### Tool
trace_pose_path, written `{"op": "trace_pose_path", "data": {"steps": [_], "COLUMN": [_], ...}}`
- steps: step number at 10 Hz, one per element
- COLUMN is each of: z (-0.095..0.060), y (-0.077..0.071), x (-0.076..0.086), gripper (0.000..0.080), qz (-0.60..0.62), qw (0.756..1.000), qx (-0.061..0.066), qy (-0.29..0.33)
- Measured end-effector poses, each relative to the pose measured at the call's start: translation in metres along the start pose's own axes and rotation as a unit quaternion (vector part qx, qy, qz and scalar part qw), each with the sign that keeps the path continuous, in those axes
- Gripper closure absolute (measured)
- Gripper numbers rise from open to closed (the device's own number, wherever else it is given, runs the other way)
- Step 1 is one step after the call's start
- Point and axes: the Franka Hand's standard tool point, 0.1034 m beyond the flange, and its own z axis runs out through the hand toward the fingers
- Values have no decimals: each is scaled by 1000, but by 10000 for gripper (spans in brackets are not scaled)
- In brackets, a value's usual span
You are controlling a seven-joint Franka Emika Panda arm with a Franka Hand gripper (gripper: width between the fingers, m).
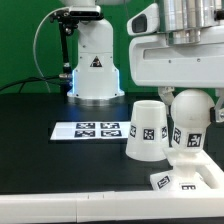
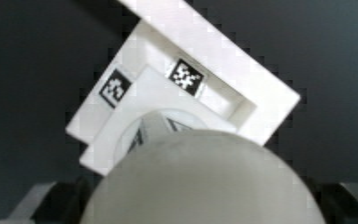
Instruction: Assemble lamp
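Leaving the shade [image 1: 147, 128] standing on the desk [image 1: 60, 165] right of the exterior view's centre; clasping the bulb [image 1: 190, 122] by its round head in the hand [image 1: 190, 100], long axis pointing upright; holding it already set in the base [image 1: 186, 181], needing no further descent, judging by the wrist view.

This was a robotics lab: a white robot pedestal [image 1: 95, 62] with a black triangle mark stood bolted on a black table [image 1: 30, 150]. Behind the pedestal hung a plain green backdrop [image 1: 20, 35]. Just in front of the pedestal lay the marker board [image 1: 98, 130], and beside that stood a white plastic shade [image 1: 147, 128] bearing black-and-white square tags.
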Motion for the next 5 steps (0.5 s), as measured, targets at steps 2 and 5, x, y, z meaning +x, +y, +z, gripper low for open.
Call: {"op": "trace_pose_path", "data": {"steps": [2,5], "z": [0,1], "y": [-1,-1], "x": [2,0], "gripper": [225,225], "qz": [115,99], "qw": [993,995], "qx": [20,19], "qy": [-17,-16]}}
